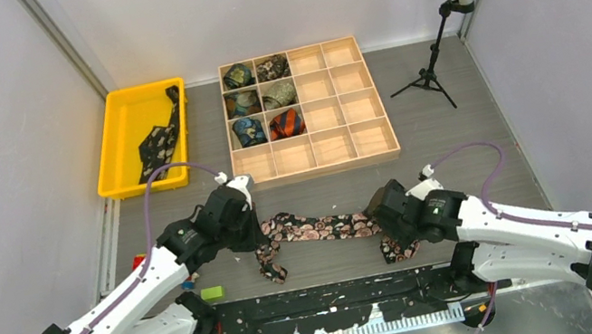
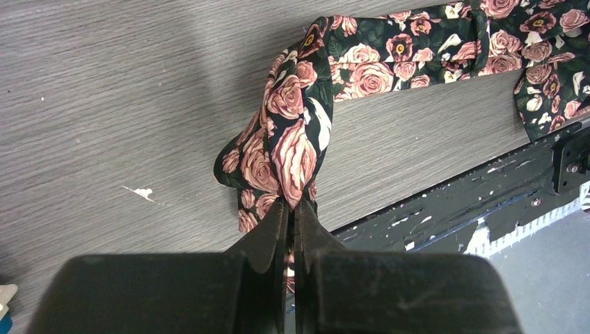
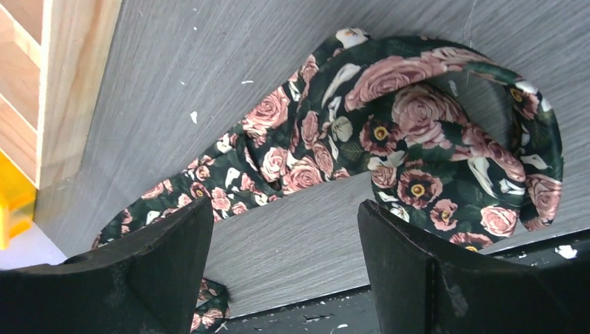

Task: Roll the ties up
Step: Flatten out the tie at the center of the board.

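My left gripper (image 2: 292, 203) pinches the floral tie (image 2: 292, 139) near the worktop's (image 1: 453, 139) near edge.
My right gripper (image 3: 284, 207) hangs wide open over its curled other end.

Yellow bin (image 1: 125, 128) set far left on grey table (image 1: 453, 139), wooden divided tray (image 1: 360, 107) placed beside it, black tripod (image 1: 426, 78) stood far right.

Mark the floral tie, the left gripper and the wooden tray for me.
floral tie (image 1: 322, 229), top view, middle of its length.
left gripper (image 2: 292, 207), left wrist view, fingertips pinching the tie.
wooden tray (image 1: 320, 165), top view, near rim.
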`<state>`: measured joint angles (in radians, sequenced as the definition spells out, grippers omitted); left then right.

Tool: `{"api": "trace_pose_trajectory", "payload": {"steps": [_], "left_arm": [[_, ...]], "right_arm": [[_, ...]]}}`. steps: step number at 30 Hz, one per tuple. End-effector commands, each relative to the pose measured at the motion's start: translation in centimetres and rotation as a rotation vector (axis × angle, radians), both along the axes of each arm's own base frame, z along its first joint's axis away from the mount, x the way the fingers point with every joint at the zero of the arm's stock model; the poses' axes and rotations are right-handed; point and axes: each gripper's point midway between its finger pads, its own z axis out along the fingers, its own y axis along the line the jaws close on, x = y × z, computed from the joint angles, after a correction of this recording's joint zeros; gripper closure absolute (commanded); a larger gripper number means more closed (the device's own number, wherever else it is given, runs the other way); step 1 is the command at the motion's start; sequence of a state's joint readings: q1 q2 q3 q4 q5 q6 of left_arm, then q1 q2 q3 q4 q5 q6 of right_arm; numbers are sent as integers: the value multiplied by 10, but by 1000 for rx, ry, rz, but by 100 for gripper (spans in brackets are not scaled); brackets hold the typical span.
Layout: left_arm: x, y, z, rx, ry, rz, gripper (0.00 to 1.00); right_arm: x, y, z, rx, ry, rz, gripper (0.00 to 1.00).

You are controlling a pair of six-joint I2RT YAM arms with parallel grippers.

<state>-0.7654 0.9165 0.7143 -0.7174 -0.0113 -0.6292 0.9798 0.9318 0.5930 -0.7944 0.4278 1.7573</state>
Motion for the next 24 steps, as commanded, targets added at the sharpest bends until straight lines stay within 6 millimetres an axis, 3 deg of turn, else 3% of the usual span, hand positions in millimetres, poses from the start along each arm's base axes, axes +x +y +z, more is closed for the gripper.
{"api": "trace_pose_trajectory", "payload": {"steps": [1,8,13,20,24], "left_arm": [[4,1,8,-13,-19,20,100],[3,-1,7,-18,-11,21,100],[4,0,8,-12,-15,22,100],[3,2,8,-11,-16,22,100],[3,1,9,-13,-17,22,100]], "right_arm": [[6,-7,-6,-15,-40,-82,21],[20,-24,-30,-157,-90,-147,26],[30,-25,-24,-204,-125,-157,30],[40,-34,-21,-253,-152,-194,48],[49,-37,-22,-286,-136,-186,50]]}}
